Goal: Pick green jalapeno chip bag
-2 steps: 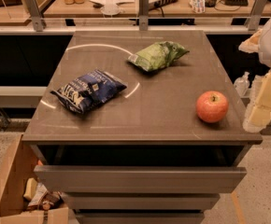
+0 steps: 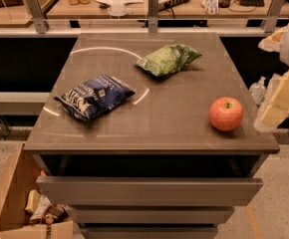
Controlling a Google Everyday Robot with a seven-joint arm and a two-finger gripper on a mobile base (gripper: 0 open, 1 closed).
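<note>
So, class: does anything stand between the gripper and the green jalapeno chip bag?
Nothing visible lies directly between them. The gripper hangs off the right edge of the table; the green jalapeno chip bag lies toward the back. The apple sits close beside that line.

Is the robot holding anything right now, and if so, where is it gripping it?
Nothing. The gripper hangs off the right edge of the table, beside the apple, touching no item; the green bag lies toward the back.

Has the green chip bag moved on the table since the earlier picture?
No. The green jalapeno chip bag still meets the white arc as before; the gripper is past the right edge of the table.
</note>
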